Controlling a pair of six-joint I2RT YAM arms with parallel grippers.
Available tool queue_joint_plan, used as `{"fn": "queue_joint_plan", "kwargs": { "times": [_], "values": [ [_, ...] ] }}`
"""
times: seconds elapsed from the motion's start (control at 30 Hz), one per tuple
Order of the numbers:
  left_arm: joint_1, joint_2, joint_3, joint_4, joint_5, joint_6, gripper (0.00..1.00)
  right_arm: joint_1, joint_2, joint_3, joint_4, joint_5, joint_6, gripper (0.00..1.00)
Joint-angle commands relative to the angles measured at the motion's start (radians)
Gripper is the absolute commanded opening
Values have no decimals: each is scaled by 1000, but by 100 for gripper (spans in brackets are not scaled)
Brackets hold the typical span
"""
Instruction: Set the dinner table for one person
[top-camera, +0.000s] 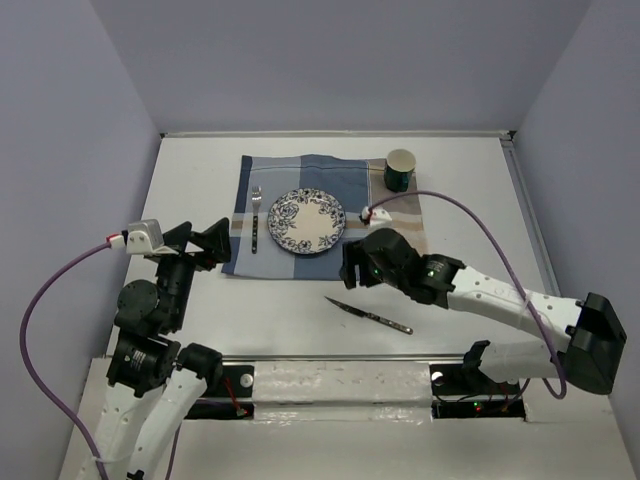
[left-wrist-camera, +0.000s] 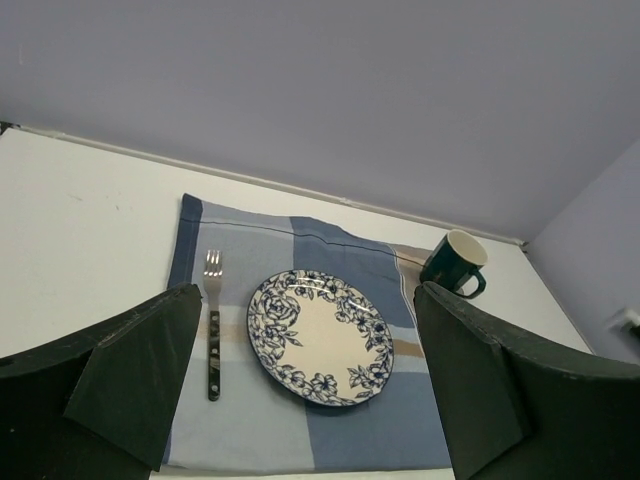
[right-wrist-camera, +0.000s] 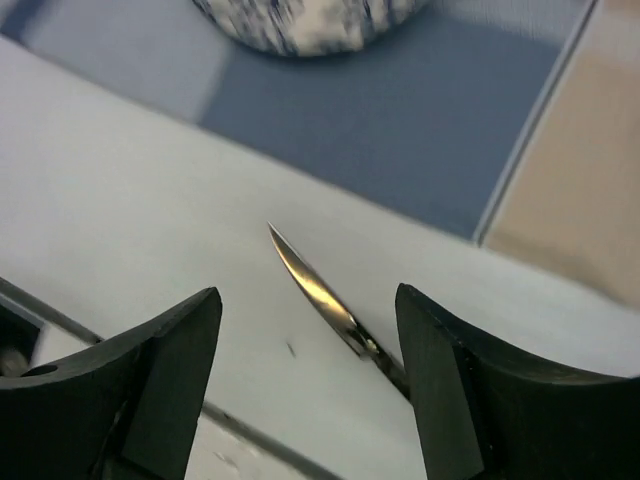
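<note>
The white dinner table (top-camera: 470, 200) carries a blue-and-tan placemat (top-camera: 300, 175). On the placemat lie a blue floral plate (top-camera: 308, 221), a fork (top-camera: 255, 222) left of it, and a dark green mug (top-camera: 400, 170) at the far right corner. A knife (top-camera: 368, 314) lies on the bare table in front of the placemat, its blade pointing left. My right gripper (top-camera: 352, 270) is open well above the knife's blade end. In the right wrist view the blade (right-wrist-camera: 315, 290) lies between the open fingers of the gripper (right-wrist-camera: 308, 340), untouched. My left gripper (top-camera: 200, 243) is open and empty, left of the placemat.
The left wrist view shows the plate (left-wrist-camera: 320, 337), fork (left-wrist-camera: 212, 330) and mug (left-wrist-camera: 455, 263) on the placemat (left-wrist-camera: 260, 250). Lilac walls enclose the table on three sides. A purple cable arcs over the right arm, above the table's right part.
</note>
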Motion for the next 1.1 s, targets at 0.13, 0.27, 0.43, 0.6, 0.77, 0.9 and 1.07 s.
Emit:
{"fn": "queue_joint_plan", "kwargs": {
  "times": [0.13,0.27,0.43,0.6,0.77,0.9,1.07],
  "values": [
    [-6,-16,7,45,-2,18,99,-17,-97,-273,-314,-93,146,91],
    [-6,-11,7,47,4,15,99,-26,-22,-266,-314,-43,135,91],
    [-6,-10,7,47,3,15,99,-45,21,-262,-291,-52,90,88],
    [-6,-13,5,45,3,16,99,-45,94,-244,-262,-127,28,76],
    [-1,-5,5,50,6,15,99,-45,168,-223,-231,-200,-21,61],
    [1,-5,5,50,5,18,99,-36,186,-207,-227,-283,-51,41],
    [11,3,8,54,9,19,99,7,151,-201,-235,-358,-74,33]
  ]
}}
